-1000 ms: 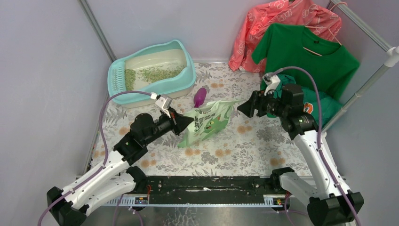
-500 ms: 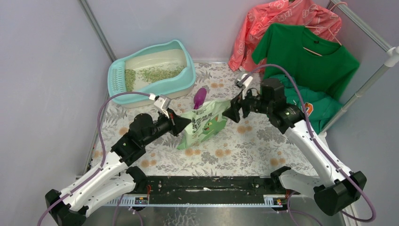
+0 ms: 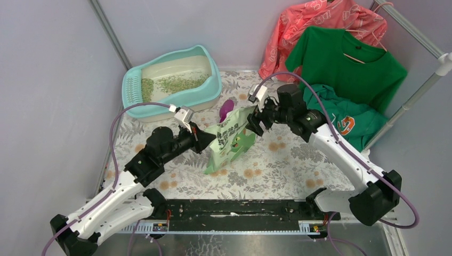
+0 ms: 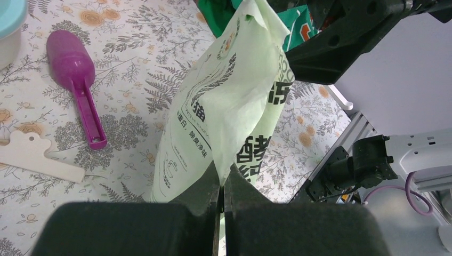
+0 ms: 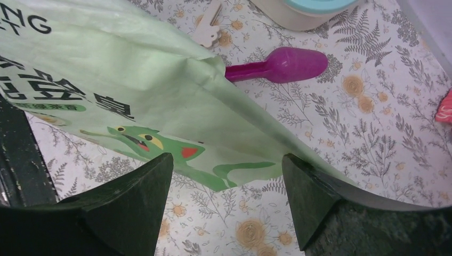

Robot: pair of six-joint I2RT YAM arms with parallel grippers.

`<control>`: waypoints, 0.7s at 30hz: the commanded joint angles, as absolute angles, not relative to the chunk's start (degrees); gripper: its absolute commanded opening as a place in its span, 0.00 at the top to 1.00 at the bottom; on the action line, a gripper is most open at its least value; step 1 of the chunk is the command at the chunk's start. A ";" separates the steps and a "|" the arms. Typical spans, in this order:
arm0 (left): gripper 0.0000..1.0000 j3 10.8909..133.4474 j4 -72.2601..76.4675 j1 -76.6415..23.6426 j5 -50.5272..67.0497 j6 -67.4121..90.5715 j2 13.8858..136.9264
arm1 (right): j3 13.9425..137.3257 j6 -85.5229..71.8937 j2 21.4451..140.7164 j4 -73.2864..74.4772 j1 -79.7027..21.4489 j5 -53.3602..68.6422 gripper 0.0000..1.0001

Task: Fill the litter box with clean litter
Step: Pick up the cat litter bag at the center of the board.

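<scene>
The turquoise litter box (image 3: 216, 85) stands at the back left, with pale-green clean litter (image 3: 178, 82) spread in its cream basin. My left gripper (image 3: 210, 140) (image 4: 221, 184) is shut on one edge of the light green printed bag (image 3: 232, 140) (image 4: 224, 106), which it holds upright over the mat. My right gripper (image 3: 255, 121) (image 5: 226, 170) is open at the bag's upper right corner. The bag's (image 5: 133, 90) edge lies between its fingertips without being pinched. A purple scoop (image 3: 226, 109) (image 4: 74, 74) (image 5: 288, 65) lies behind the bag.
A cream clip (image 4: 37, 157) (image 5: 208, 26) lies on the floral mat near the scoop. A pink garment (image 3: 314, 26) and a green T-shirt (image 3: 346, 58) hang at the back right above a teal garment (image 3: 341, 120). A white rack pole (image 3: 421, 90) slants along the right.
My right arm has swung left from the clothes to the bag's top corner, its jaws spreading wider. The left gripper has kept its hold, and the bag now stands more upright.
</scene>
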State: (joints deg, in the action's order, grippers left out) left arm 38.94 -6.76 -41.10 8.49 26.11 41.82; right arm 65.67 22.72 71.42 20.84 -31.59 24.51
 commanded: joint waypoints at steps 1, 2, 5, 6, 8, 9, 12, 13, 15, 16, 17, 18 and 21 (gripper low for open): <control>0.96 43.02 -2.60 -41.21 7.71 24.99 41.23 | 68.42 27.61 72.72 20.75 -31.95 24.86 0.19; 0.96 43.19 -2.84 -41.21 7.73 24.89 41.35 | 68.19 27.93 72.95 20.71 -31.99 24.77 0.23; 0.96 44.03 -3.78 -41.20 7.24 24.57 41.55 | 67.71 27.85 72.67 19.42 -31.99 22.97 0.32; 0.96 44.36 -4.13 -41.22 7.17 24.48 41.57 | 67.04 27.51 71.90 17.91 -31.97 22.27 0.32; 0.96 45.11 -4.94 -41.22 6.88 24.22 41.52 | 65.45 26.65 69.58 14.78 -31.98 20.67 0.28; 0.96 45.44 -5.26 -41.20 6.79 24.07 41.43 | 65.18 26.86 68.58 14.39 -31.99 21.04 0.31; 0.96 45.91 -5.83 -41.22 6.52 23.74 41.36 | 66.48 27.94 67.80 16.57 -31.94 21.65 0.35; 0.96 46.05 -5.88 -41.21 6.55 23.69 41.33 | 66.89 28.49 68.27 17.71 -31.96 22.03 0.33; 0.96 46.27 -6.24 -41.15 6.47 23.49 41.46 | 67.10 29.11 68.97 18.86 -31.95 23.19 0.27; 0.96 46.38 -6.38 -41.15 6.42 23.47 41.43 | 66.83 29.31 69.13 18.82 -31.99 23.85 0.23; 0.96 46.48 -6.46 -41.22 6.46 23.40 41.40 | 66.38 29.31 69.21 18.39 -31.99 24.66 0.20; 0.96 46.58 -6.52 -41.22 6.52 23.32 41.40 | 66.16 29.70 69.33 18.04 -31.98 25.76 0.19; 0.96 47.25 -7.53 -41.21 6.30 22.80 41.74 | 65.71 30.21 68.90 15.52 -31.99 23.84 0.16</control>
